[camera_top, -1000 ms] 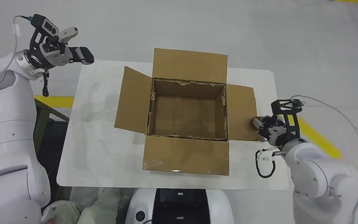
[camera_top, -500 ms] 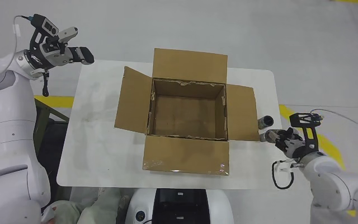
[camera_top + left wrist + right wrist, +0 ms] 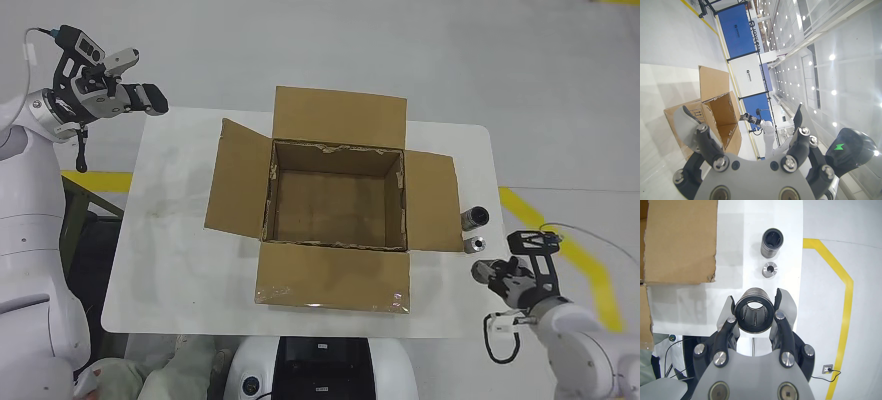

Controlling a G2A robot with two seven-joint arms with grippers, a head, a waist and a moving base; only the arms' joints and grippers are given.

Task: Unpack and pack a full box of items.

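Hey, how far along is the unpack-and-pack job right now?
Unpacking looks about done: the cardboard box shows a bare floor, and a bearing and a small bushing stand on the table. The right hand grips a larger bearing. Packing everything back is left.

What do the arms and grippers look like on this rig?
The left arm and right arm have white rounded shells. The left gripper and right gripper share a grey base plate, black links with silver screws and pale curved fingers. A black cable loops at the right wrist. A green lightning mark sits on a black housing by the left gripper.
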